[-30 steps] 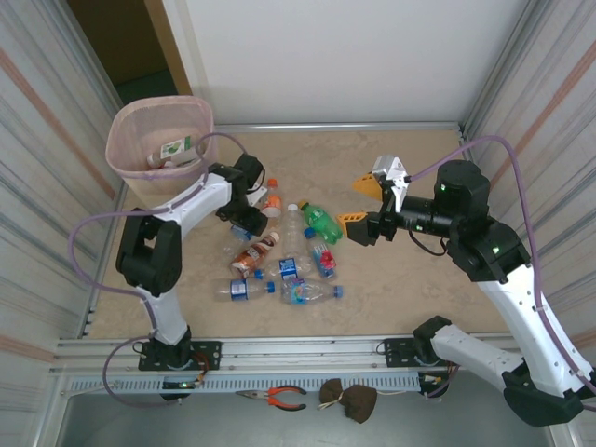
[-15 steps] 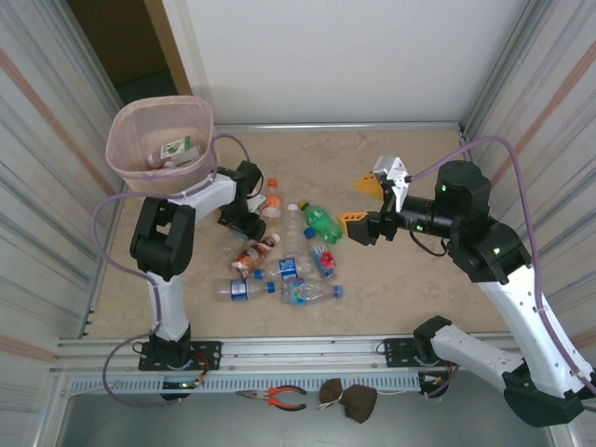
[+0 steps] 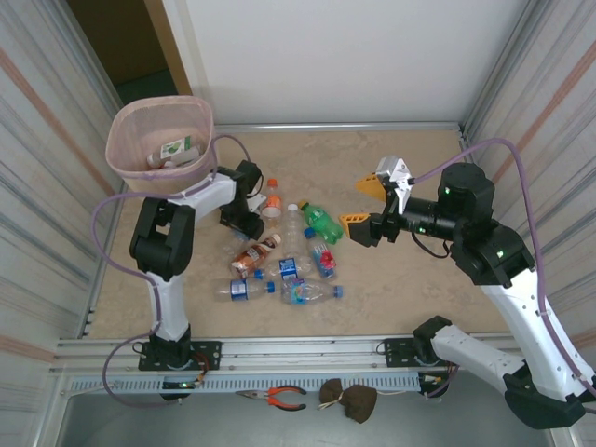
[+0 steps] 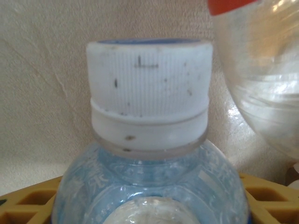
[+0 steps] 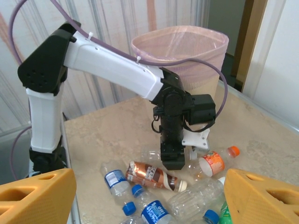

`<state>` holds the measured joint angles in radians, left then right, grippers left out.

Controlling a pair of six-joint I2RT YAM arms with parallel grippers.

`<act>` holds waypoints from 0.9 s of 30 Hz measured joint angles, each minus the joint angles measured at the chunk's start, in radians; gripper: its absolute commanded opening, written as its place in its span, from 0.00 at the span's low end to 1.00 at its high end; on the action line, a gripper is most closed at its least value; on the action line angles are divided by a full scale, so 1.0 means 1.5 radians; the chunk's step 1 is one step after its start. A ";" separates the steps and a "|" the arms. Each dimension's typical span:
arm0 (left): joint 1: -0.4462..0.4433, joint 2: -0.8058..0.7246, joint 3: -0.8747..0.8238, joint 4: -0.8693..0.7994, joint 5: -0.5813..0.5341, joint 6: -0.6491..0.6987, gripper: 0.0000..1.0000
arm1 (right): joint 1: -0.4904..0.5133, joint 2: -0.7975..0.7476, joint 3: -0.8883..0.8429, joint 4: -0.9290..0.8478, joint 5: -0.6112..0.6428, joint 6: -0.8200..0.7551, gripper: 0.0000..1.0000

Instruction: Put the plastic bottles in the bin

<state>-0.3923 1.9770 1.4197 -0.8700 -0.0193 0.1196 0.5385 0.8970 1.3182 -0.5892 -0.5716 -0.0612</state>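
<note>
Right now the left gripper is down in the pile of plastic bottles at the middle of the tabletop. Its wrist camera shows a clear white-capped bottle lying between its yellow fingers, one at each shoulder. I cannot tell whether they press on it or stand just off it. Crowding it at 1 o'clock in that view is an orange-capped bottle, just beside the white cap.

From above, a brown bottle lies at 6 o'clock of that gripper and a green bottle at 3 o'clock of it. Clear blue-capped ones are strewn toward 5 o'clock.

The bin, lined in pink, stands at the 10 o'clock corner of the tabletop, well apart from the pile, and the binned bottles lie inside it.

The right gripper hangs above the tabletop at 3 o'clock of the pile, near the green bottle, its jaws wide apart and empty.

A pair of pliers lies at 6 o'clock, off the tabletop, beyond the rail that carries the arm bases.
</note>
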 measured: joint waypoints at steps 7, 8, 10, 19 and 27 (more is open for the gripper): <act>0.001 -0.064 0.026 -0.016 0.006 -0.001 0.64 | 0.000 -0.001 0.000 0.000 0.000 0.000 0.81; 0.001 -0.080 0.033 -0.017 0.009 -0.001 0.64 | 0.000 -0.001 0.000 0.000 0.000 0.000 0.81; 0.001 -0.112 0.047 -0.018 0.018 -0.001 0.64 | 0.000 -0.001 0.000 0.000 0.000 0.000 0.81; 0.001 -0.240 0.104 -0.012 0.068 -0.001 0.64 | 0.000 -0.001 0.000 0.000 0.000 0.000 0.81; 0.001 -0.327 0.148 0.011 0.110 -0.001 0.63 | 0.000 -0.001 0.000 0.000 0.000 0.000 0.81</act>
<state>-0.3916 1.4872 1.6409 -0.8539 0.1459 0.1184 0.5385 0.8955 1.3182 -0.5892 -0.5716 -0.0608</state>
